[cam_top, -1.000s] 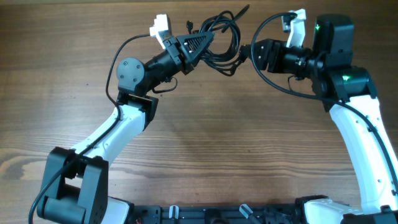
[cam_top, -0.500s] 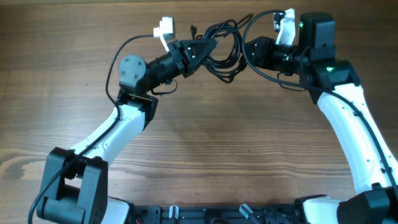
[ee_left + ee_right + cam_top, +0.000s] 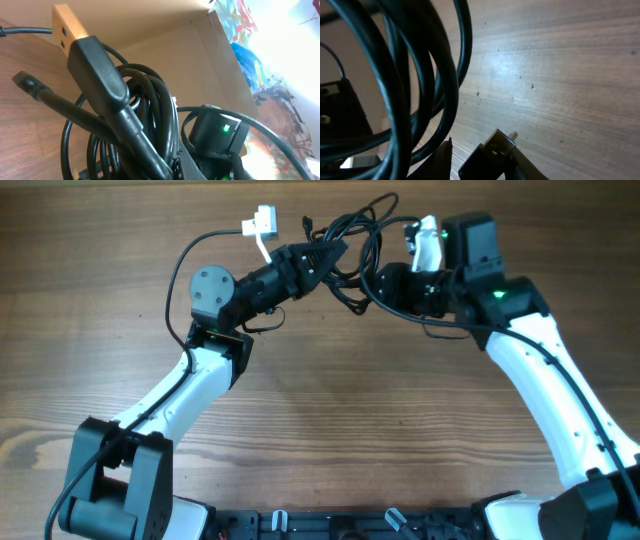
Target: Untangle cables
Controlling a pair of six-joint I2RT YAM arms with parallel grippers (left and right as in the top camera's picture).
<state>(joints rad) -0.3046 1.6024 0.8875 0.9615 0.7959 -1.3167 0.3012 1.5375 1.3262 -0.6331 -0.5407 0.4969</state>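
Note:
The cables [image 3: 357,240] are a tangled bundle of thin black cords held above the far middle of the table. My left gripper [image 3: 330,256] is shut on the bundle's left side. In the left wrist view the cords [image 3: 145,110] fill the lower middle of the frame, with a USB plug [image 3: 92,65] sticking up. My right gripper [image 3: 374,283] is at the bundle's right side, partly open, with a black USB plug [image 3: 490,152] between its fingers [image 3: 481,162]. Loops of cord [image 3: 405,75] hang at the left of the right wrist view.
The wooden table [image 3: 330,410] lies under both arms. The arms' own thicker black cables [image 3: 205,246] loop beside the grippers. The right arm's housing with a green light [image 3: 220,131] shows behind the bundle in the left wrist view.
My right arm has moved left, bringing its gripper close to the left gripper and the bundle. The left gripper has shifted slightly and the cable loops have bunched together.

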